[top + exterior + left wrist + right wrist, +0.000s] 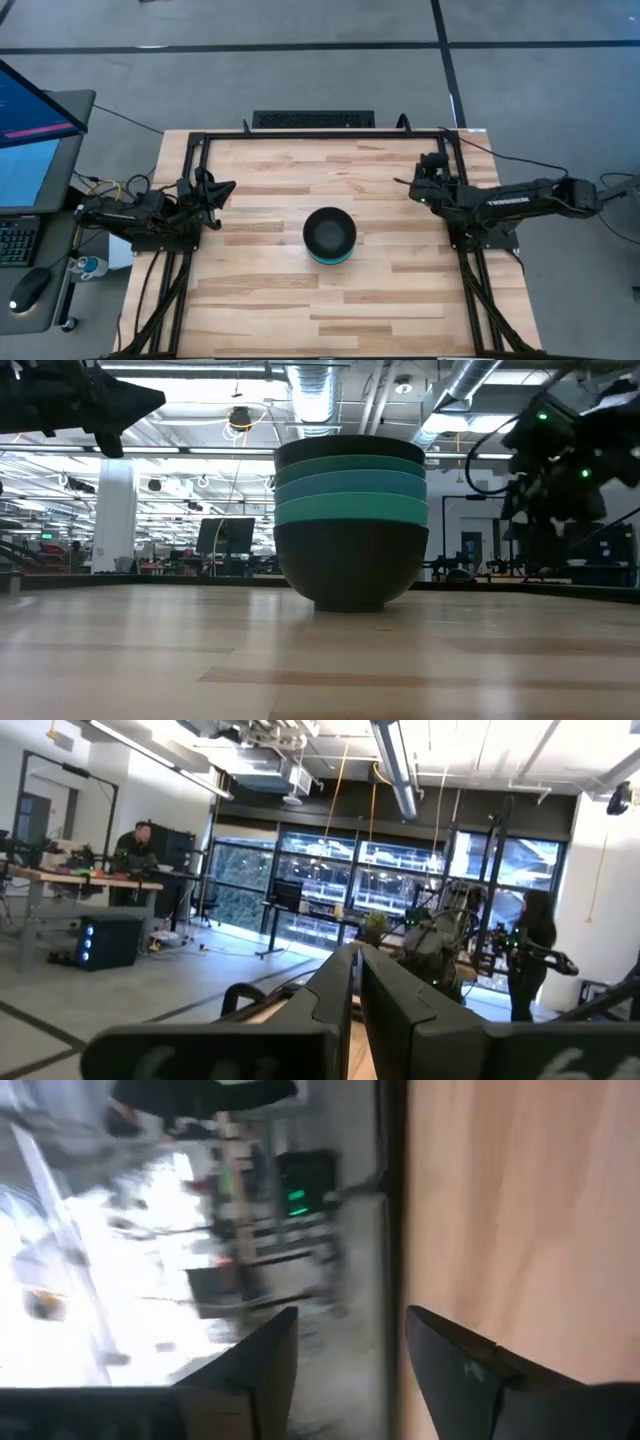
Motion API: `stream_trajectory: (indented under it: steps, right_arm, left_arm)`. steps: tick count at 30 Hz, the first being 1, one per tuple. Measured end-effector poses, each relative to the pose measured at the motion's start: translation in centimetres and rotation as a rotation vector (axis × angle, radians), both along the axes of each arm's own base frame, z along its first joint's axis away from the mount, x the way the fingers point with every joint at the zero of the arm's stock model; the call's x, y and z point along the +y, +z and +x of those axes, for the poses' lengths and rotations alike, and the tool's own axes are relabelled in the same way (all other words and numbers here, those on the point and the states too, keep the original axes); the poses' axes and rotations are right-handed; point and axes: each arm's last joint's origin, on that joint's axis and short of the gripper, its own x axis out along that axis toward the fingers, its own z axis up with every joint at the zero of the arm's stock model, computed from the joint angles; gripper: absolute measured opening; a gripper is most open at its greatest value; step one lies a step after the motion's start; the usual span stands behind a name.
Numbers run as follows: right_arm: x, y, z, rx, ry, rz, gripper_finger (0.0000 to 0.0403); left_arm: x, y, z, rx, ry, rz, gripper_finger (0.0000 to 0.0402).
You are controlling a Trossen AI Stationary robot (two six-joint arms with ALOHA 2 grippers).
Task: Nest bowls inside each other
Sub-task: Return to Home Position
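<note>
Several bowls (329,236) stand nested in one stack at the table's middle. In the low view the stack (350,525) rests on the foot of a black outer bowl, with cyan, blue and teal rims above it and a black rim on top. My left gripper (225,188) hovers shut near the table's left side, raised above the wood (355,990). My right gripper (418,185) is open near the table's far right corner (350,1350). Both are well away from the stack.
A black frame rail (320,135) runs along the table's far edge and down both sides. Bare wood (300,310) lies all around the stack. A desk with a monitor and mouse (30,290) stands beyond the left edge. People show in the room behind (530,950).
</note>
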Motion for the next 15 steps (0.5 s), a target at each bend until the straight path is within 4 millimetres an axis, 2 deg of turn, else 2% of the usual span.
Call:
stream_trajectory:
  steps: [4,6,8,15]
  right_arm:
    - [0.3,-2.1,-1.3,-0.218,-0.030,-0.078,0.0209]
    - [0.4,-2.6,-2.0,-0.329,-0.051,-0.114,0.0210]
    - [0.6,-2.0,-1.8,-0.382,-0.031,-0.119,0.0210]
    - [0.4,2.5,-1.8,-0.928,-0.086,-0.227,0.0208]
  left_arm:
    - [0.0,-0.1,0.0,0.004,-0.007,-0.017,0.0014]
    - [0.0,-0.1,0.1,0.006,-0.009,-0.022,0.0014]
    - [0.0,-0.2,0.1,0.008,-0.011,-0.025,0.0014]
    - [0.0,-0.3,0.1,0.022,-0.009,-0.031,0.0014]
